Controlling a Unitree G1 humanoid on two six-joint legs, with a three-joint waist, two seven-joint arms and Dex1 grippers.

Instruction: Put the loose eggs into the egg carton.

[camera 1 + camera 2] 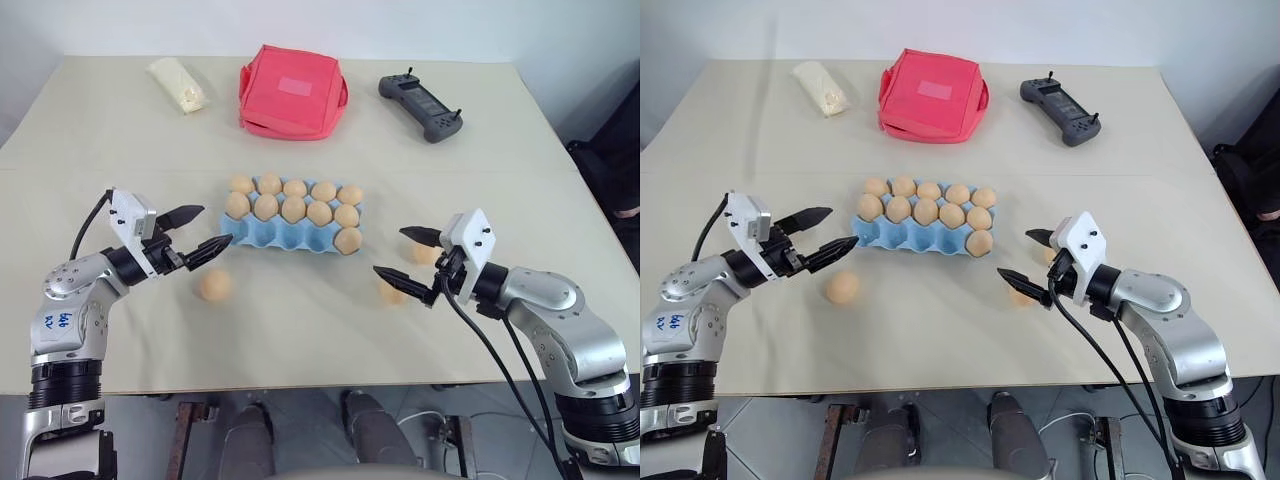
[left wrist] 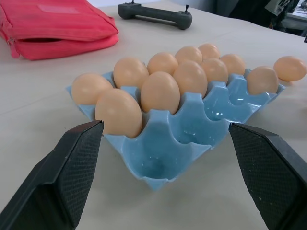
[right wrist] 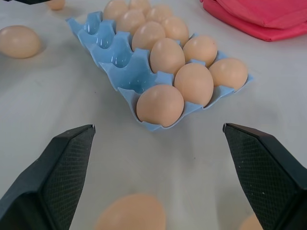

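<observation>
Step in hand, as judged: between placements, with both arms hovering low over the surface (image 1: 300,340) and nothing held. The left gripper (image 1: 195,232), at centre left of the head view, has its fingers spread wide and empty, aimed at the near left corner of the egg carton (image 1: 290,236). The right gripper (image 1: 410,254), at centre right, is likewise spread wide and empty.

The egg carton sits at the middle of the frame, a light blue moulded tray without a lid. Its two far rows are full and the near row carries one egg at its right end; four near cups stand empty, as the left wrist view confirms.

Four loose eggs remain on the surface. One loose egg (image 1: 215,285) lies at lower left of centre, just below the left fingers and apart from them. A second egg (image 1: 391,291) lies just beside the right gripper's lower finger, and a third egg (image 1: 424,253) sits between the two right fingers in the head view; whether either touches a finger cannot be told. All eggs are tan-brown, matte, oval, with no cracks evident.

Next move, as judged: either gripper should lower around its nearest egg, close gently across the shell, and carry it to an empty near-row cup. Excess squeeze or a rolling egg is the risk.
</observation>
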